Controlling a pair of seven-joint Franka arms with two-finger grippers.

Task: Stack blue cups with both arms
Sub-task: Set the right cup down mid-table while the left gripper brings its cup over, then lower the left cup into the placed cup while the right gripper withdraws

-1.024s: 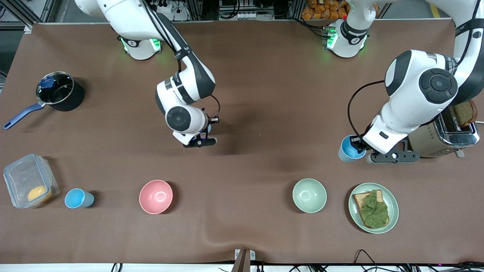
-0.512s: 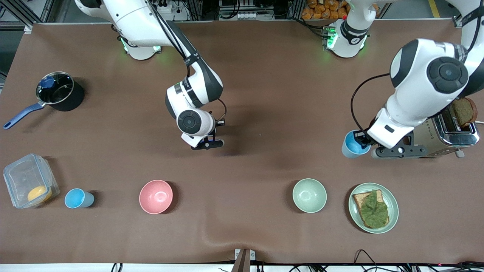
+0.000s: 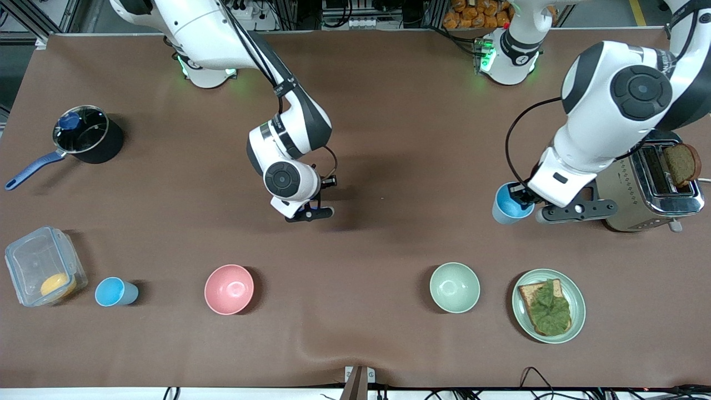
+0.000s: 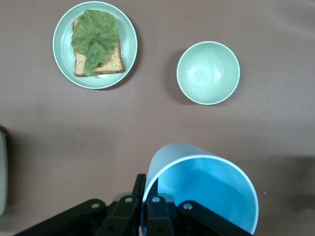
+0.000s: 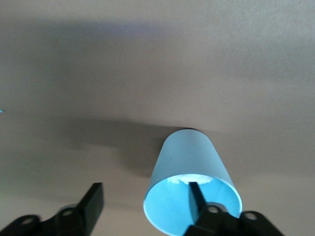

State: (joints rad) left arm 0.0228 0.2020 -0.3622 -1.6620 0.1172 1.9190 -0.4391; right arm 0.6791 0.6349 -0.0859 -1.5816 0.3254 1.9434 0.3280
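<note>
The left gripper (image 3: 521, 201) is squeezing the rim of a small light-blue plastic cup (image 3: 506, 204) and holding it up over the brown table (image 3: 389, 139), beside the shiny toaster (image 3: 650, 194). The right gripper (image 5: 145, 204) is spreading its fingers wide around another light-blue cup (image 5: 192, 189) standing mid-table. A third blue cup (image 3: 115, 291) is sitting beside the clear plastic box (image 3: 41, 266).

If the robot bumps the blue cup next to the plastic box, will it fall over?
Probably, yes. The blue cup is narrower at the bottom than at the rim, so a knock near the top would likely tip it. It looks like thin plastic, so it is probably light. On its side it might roll in a curve.
</note>
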